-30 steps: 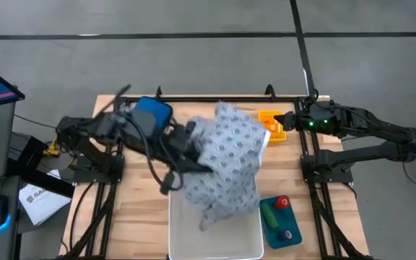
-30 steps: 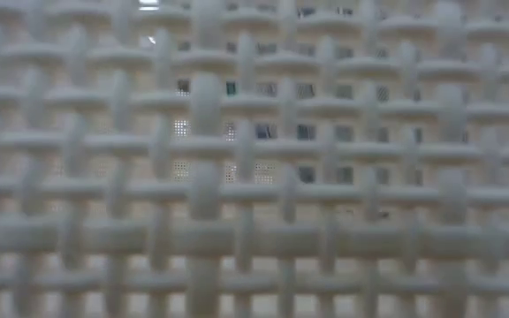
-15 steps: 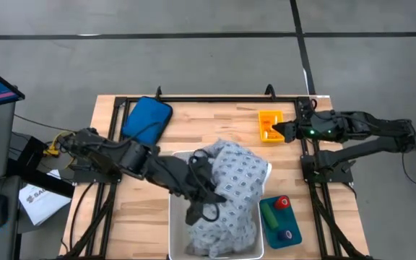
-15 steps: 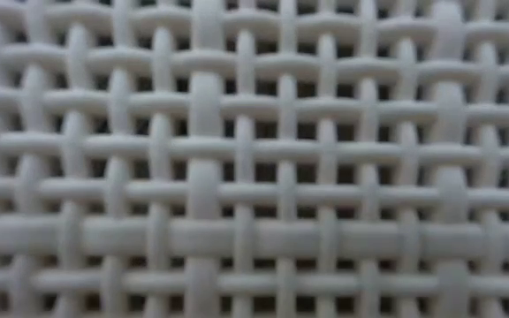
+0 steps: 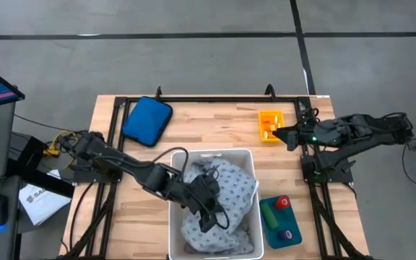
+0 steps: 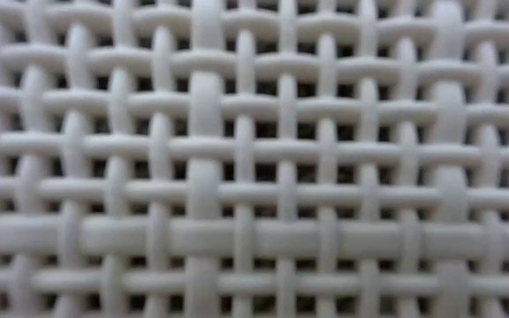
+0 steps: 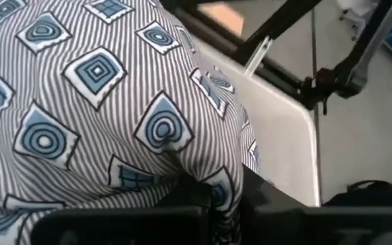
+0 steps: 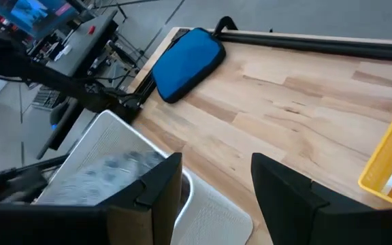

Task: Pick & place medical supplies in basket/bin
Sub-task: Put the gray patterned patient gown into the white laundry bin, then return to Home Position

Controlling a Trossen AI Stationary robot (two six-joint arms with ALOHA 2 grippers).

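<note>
The grey-white patterned garment (image 5: pixel 226 198) lies bunched inside the white woven basket (image 5: pixel 245 155) at the table's near middle. My left gripper (image 5: pixel 209 209) reaches into the basket from the left and is shut on the cloth, which fills much of the left wrist view (image 7: pixel 101 102). My right gripper (image 5: pixel 280 135) hovers open beside the orange tray (image 5: pixel 269 124) at the far right, touching nothing. Red, green and purple cylinders sit in a green tray (image 5: pixel 280 217) to the right of the basket. My left gripper (image 7: pixel 226 211) pinches a bunched fold of the garment (image 7: pixel 216 190) between its two fingers. The fingers slant down into the basket from the table's left. The cloth lies slack around and ahead of the fingers and rests in the basket.
A blue pouch (image 5: pixel 147 119) lies at the far left of the table. A black frame rail (image 5: pixel 215 99) runs along the far edge. The basket's weave (image 6: pixel 254 159) fills the low view. Bare wood lies between the pouch and the orange tray.
My left gripper has gone down and toward the near edge, rolling as it went, and carried the garment from above the table into the basket. The cloth, which hung spread out before, now lies bunched inside. My right gripper has swung slightly toward the near edge.
</note>
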